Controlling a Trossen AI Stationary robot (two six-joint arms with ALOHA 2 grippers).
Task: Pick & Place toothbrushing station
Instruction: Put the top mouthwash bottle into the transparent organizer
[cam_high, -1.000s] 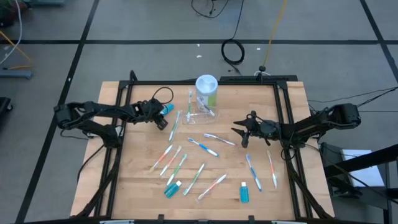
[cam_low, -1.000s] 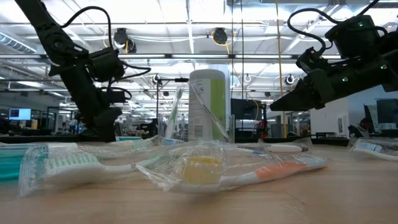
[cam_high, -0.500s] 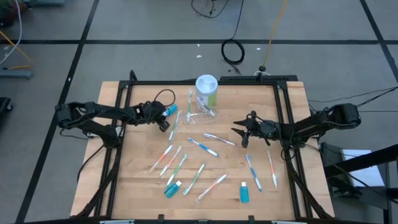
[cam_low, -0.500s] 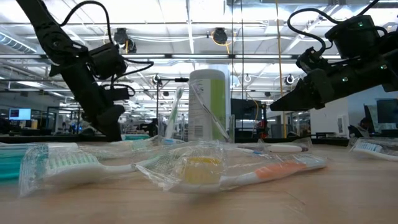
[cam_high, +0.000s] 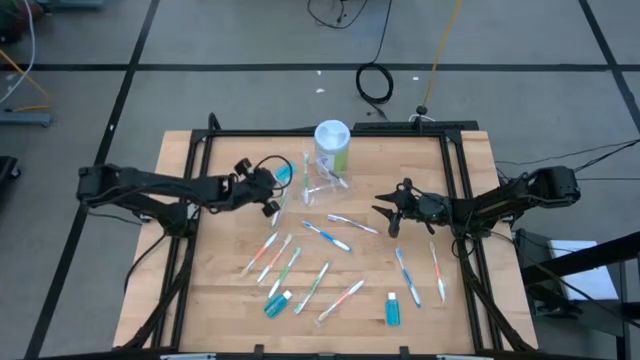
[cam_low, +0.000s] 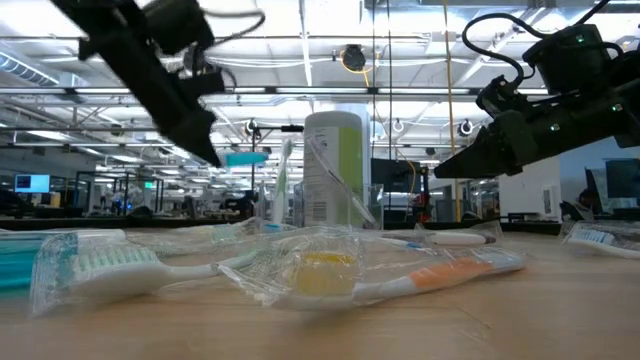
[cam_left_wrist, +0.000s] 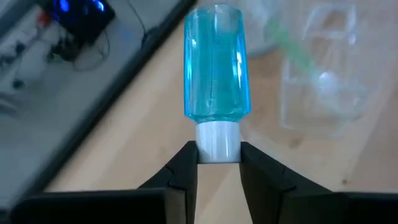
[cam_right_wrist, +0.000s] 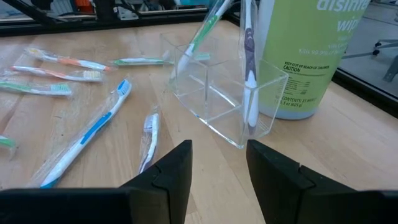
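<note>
A wooden work table in a big open workshop

The light wood tabletop (cam_high: 225, 300) sits inside a black metal frame (cam_high: 330, 132) on a grey floor marked with dark lines. Toward the far edge stands a tall white canister of disinfecting wipes (cam_high: 332, 146) with a green label; from table height the canister (cam_low: 334, 170) rises upright mid-table, and up close its green label (cam_right_wrist: 305, 56) carries small print. On the floor past the table lies a coiled black cable (cam_high: 375, 83), with a yellow cord (cam_high: 438, 50) running beside it. Beyond the table, rows of ceiling lights (cam_low: 300, 60) stretch over distant desks and monitors (cam_low: 30, 184).
</note>
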